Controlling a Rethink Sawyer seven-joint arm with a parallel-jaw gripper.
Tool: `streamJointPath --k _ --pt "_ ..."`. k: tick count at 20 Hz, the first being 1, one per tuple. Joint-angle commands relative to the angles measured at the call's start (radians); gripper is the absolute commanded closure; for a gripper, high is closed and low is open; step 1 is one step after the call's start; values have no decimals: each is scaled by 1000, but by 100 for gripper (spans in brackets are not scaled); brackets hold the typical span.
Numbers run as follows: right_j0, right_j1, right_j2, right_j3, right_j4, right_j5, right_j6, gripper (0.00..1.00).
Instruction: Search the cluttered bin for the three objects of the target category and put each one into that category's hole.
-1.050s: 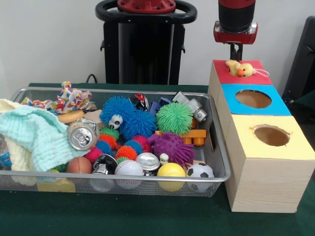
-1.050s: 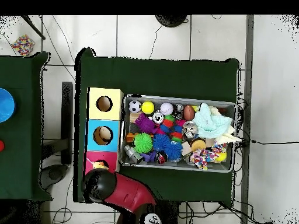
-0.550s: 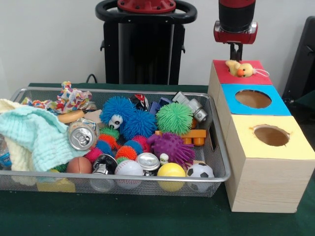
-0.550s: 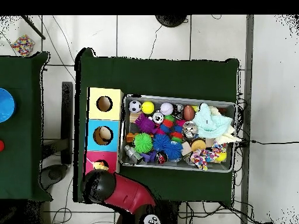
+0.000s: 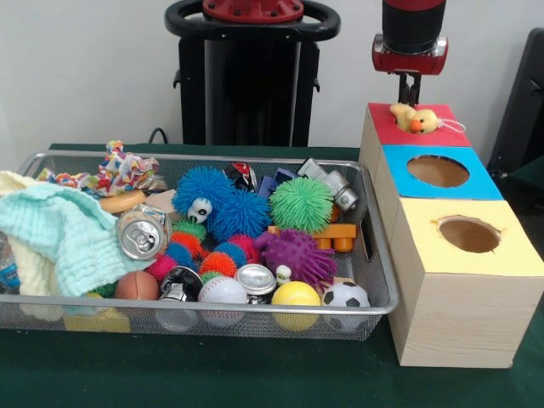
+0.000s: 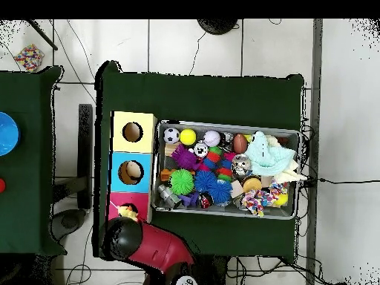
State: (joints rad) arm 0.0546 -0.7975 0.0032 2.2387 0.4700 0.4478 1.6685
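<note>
Gripper: the gripper [image 5: 410,92] hangs from the red and black arm [image 6: 145,245] above the far end of the row of boxes, just over the yellow duck toy [image 5: 414,118]; its dark fingers look close together with nothing between them, and do not touch the duck.
Duck: lies on the red-topped box [image 5: 450,118], over or at its hole, with a thin cord trailing to its right.
Boxes: three wooden boxes stand in a row right of the bin; the red-topped one is farthest, the blue-topped box [image 5: 486,174] sits in the middle with an open round hole, and the yellow-topped box [image 5: 510,252] is nearest with an open hole.
Bin: the wire mesh bin [image 5: 378,246] sits on the green table [image 5: 255,374] left of the boxes, touching or just beside them.
Left of bin: a light green cloth [image 5: 68,234] covers that end, with a patterned rag [image 5: 119,172] behind it.
Middle: a crushed silver can [image 5: 142,235] rests against the cloth; blue spiky balls [image 5: 223,202], a green spiky ball [image 5: 302,204] and a purple spiky ball [image 5: 294,255] crowd the centre.
Near edge: a baseball [image 5: 223,291], a yellow ball [image 5: 296,296] and a small soccer ball [image 5: 346,296] line the front wall.
Far right corner: a grey toy vehicle [image 5: 330,183] lies against the rim; an orange block [image 5: 333,235] sits under the green ball.
</note>
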Motion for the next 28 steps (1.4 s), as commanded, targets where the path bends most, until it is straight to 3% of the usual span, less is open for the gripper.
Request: streamJointPath --k 1,9,13,16,21,28 --pt "2 28 -15 -142 -7 126 245 100" --pt "14 28 -44 -182 -27 176 241 100" --pt "32 24 -80 -229 -59 265 265 100" --pt "44 24 -99 -258 -80 244 244 100" --pt "72 24 -140 -316 -106 333 284 100" --pt "93 39 -176 -338 -105 273 277 100"
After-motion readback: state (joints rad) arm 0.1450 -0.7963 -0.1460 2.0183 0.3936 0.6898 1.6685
